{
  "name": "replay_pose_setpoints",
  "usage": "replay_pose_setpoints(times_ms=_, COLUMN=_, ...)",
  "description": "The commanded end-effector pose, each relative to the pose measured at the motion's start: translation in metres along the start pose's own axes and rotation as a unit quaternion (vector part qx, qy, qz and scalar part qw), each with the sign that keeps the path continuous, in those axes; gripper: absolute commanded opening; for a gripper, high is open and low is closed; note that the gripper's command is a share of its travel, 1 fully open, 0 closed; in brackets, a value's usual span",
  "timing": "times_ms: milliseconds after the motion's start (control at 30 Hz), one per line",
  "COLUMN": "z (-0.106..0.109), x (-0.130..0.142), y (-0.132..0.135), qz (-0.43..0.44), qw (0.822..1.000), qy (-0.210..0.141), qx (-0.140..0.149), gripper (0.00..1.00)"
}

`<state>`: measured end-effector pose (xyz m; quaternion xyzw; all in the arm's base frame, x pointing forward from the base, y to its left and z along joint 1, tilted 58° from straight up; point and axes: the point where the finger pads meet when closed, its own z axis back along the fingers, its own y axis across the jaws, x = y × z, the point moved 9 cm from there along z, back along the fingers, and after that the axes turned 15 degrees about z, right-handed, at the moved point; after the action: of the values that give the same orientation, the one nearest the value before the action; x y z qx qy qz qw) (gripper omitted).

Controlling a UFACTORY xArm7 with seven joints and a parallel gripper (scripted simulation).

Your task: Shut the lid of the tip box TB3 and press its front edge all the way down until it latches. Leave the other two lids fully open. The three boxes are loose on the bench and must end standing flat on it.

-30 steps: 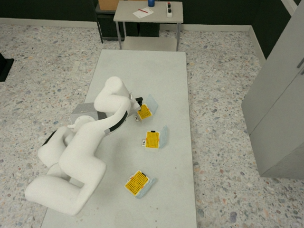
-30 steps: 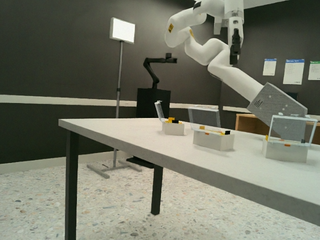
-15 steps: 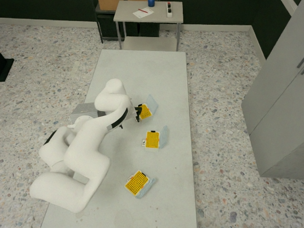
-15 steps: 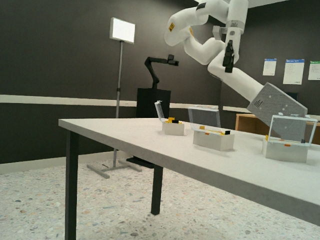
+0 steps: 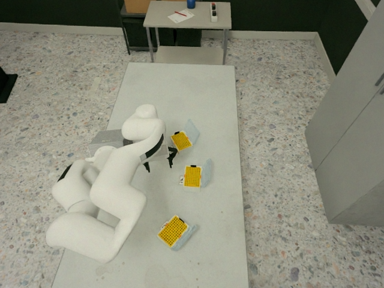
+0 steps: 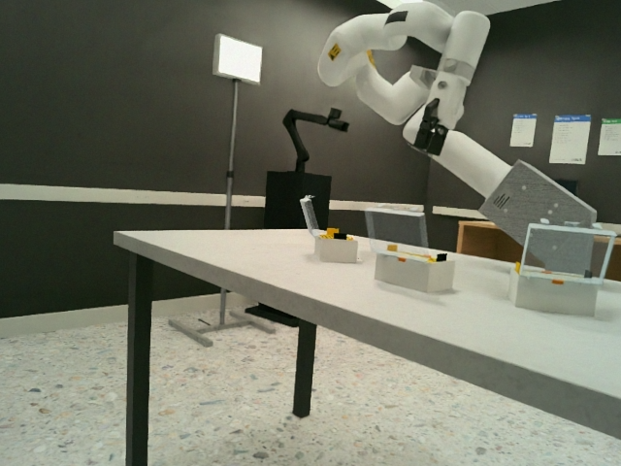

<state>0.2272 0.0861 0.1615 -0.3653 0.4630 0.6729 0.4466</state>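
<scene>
Three white tip boxes with yellow tip racks stand flat on the white bench [image 5: 179,93] [image 6: 241,250], and all three clear lids are up. The far box [image 5: 181,140] [image 6: 551,295] sits nearest the arm. The middle box [image 5: 192,176] [image 6: 413,273] carries a small label on its left side. The near box [image 5: 172,230] [image 6: 336,249] stands turned at an angle. The labels are too small to read, so I cannot tell which box is TB3. My gripper [image 5: 158,165] [image 6: 430,140] is open and empty. It hangs high above the bench, left of the far and middle boxes.
The arm's grey base block [image 5: 105,139] [image 6: 537,205] sits at the bench's left edge. A small grey table [image 5: 187,18] stands beyond the bench's far end. A grey cabinet [image 5: 350,139] stands to the right. A light stand [image 6: 229,165] and a black pedestal [image 6: 297,200] stand on the floor.
</scene>
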Motion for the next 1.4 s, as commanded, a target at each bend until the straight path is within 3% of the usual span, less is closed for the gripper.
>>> replay_pose_setpoints(times_ms=0, z=-0.009, x=-0.001, y=0.004, qz=-0.026, qw=0.999, qy=0.027, qx=0.023, gripper=1.0)
replay_pose_setpoints(times_ms=100, z=-0.019, x=-0.002, y=0.009, qz=-0.052, qw=0.996, qy=0.058, qx=0.048, gripper=1.0)
replay_pose_setpoints(times_ms=200, z=-0.023, x=-0.004, y=0.013, qz=-0.052, qw=0.996, qy=0.058, qx=0.048, gripper=1.0)
replay_pose_setpoints(times_ms=367, z=-0.039, x=-0.006, y=0.022, qz=-0.096, qw=0.985, qy=0.114, qx=0.089, gripper=1.0)
replay_pose_setpoints(times_ms=667, z=-0.042, x=-0.009, y=0.026, qz=-0.096, qw=0.985, qy=0.114, qx=0.089, gripper=1.0)
replay_pose_setpoints(times_ms=1367, z=-0.134, x=0.015, y=0.023, qz=-0.096, qw=0.985, qy=0.114, qx=0.089, gripper=1.0)
